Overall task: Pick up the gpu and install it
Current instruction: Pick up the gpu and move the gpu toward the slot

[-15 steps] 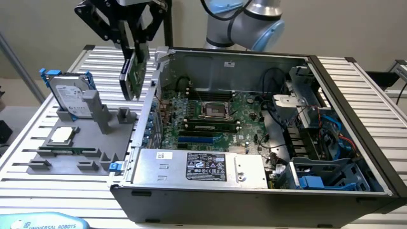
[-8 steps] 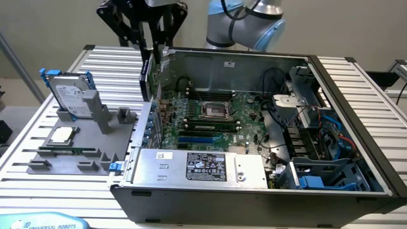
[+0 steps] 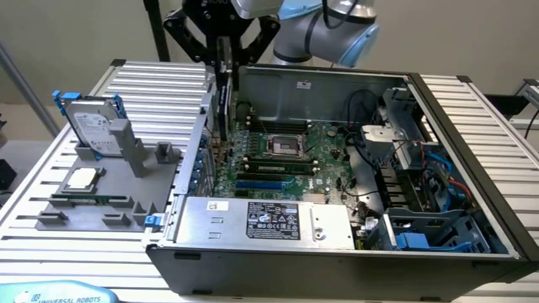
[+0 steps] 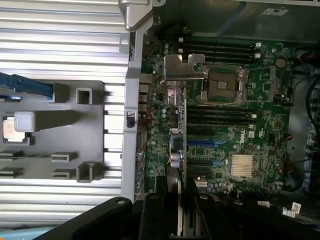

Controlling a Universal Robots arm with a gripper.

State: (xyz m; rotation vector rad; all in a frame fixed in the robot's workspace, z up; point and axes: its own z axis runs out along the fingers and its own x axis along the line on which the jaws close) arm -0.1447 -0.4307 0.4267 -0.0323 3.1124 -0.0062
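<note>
- Tool is up at the far side of the open computer case, pinching the graphics card between its two fingers. The jaws are partly closed on the card's thin body, not spread.
- The card hangs edge-down, upright, over the exterior view's left end of the main board, close to the case's side wall. Its metal bracket shows in the wrist view. I cannot tell whether its lower edge has met a slot.
- Handling, my guess: light, stiff and flat, but fragile. Bare circuit on one face and a thin connector edge, so no twisting or side load. The present hold across the two flat faces near the upper edge looks sensible. The faces are smooth, so it could slip or swing if the pinch is weak. The bracket end is probably heavier and may tip it.
- Inside the case: a silver power supply box along the near side, and cables and blue drive bays towards the exterior view's right. Tight quarters around the board.
- Surface: ribbed pale metal slats, level.
- A grey tray sits just beside the case, with a hard drive standing upright in it and a small square chip lying flat.
- Room: plain light wall behind, even lighting.
</note>
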